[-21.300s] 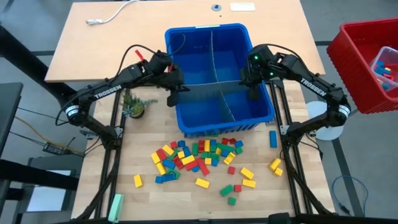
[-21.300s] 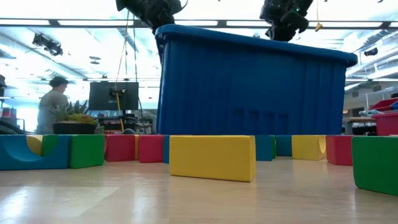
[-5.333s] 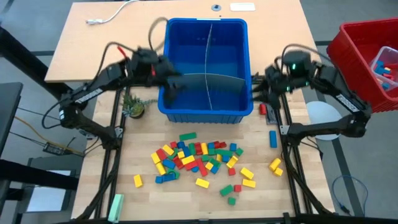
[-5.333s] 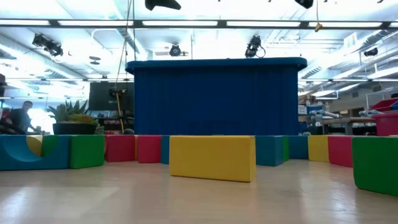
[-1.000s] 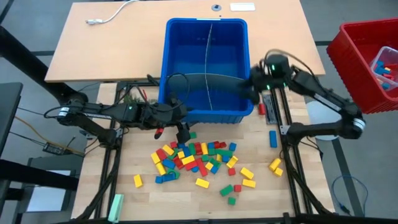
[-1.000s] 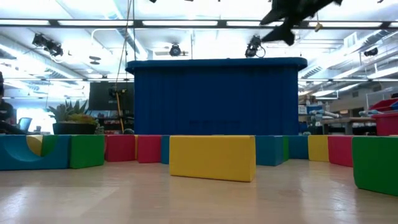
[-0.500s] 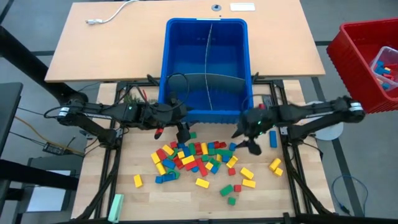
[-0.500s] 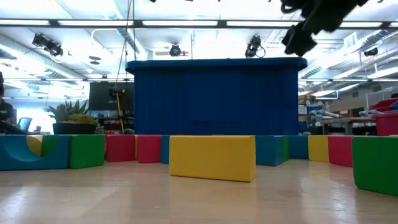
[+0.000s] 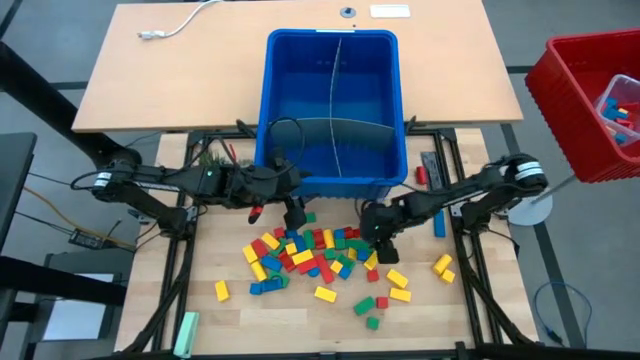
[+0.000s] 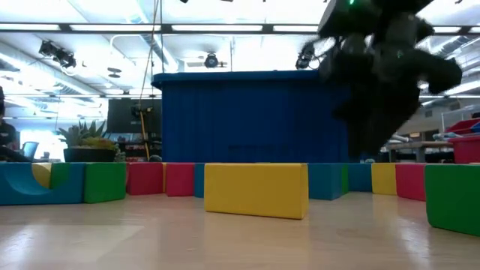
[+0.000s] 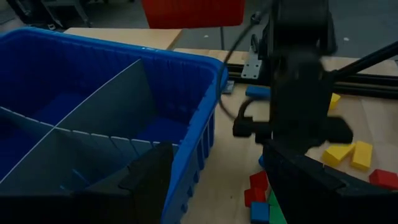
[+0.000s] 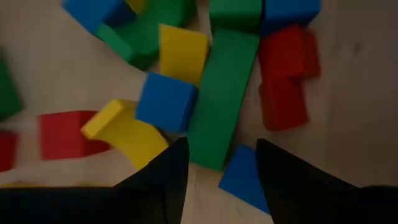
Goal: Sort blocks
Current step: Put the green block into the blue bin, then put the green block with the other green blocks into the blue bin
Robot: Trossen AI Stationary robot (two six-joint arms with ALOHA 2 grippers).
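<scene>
Several red, yellow, green and blue blocks (image 9: 320, 255) lie loose on the wooden table just near of the blue bin (image 9: 336, 60), which grey dividers (image 11: 93, 118) split into compartments. My right gripper (image 9: 383, 246) is open and points down over the pile's right part. In its wrist view its fingers (image 12: 168, 171) stand either side of a long green block's end (image 12: 217, 124) and a blue block (image 12: 242, 177); whether they touch, I cannot tell. My left gripper (image 9: 296, 218) hangs open by the bin's near left corner, above the pile's far edge, holding nothing (image 11: 217, 186).
A red crate (image 9: 590, 100) stands off the table's right side. Stray blocks lie at the right: a blue one (image 9: 438, 222) and yellow ones (image 9: 442, 266). A pale green bar (image 9: 186, 332) lies near the front left corner. A white cable (image 9: 175, 25) lies behind the bin.
My right gripper has swung from beside the bin's right wall toward the table's near edge and leftward. It has come down over the right part of the block pile and tipped somewhat, to point more steeply down. Some blocks at the pile's far right have moved.
</scene>
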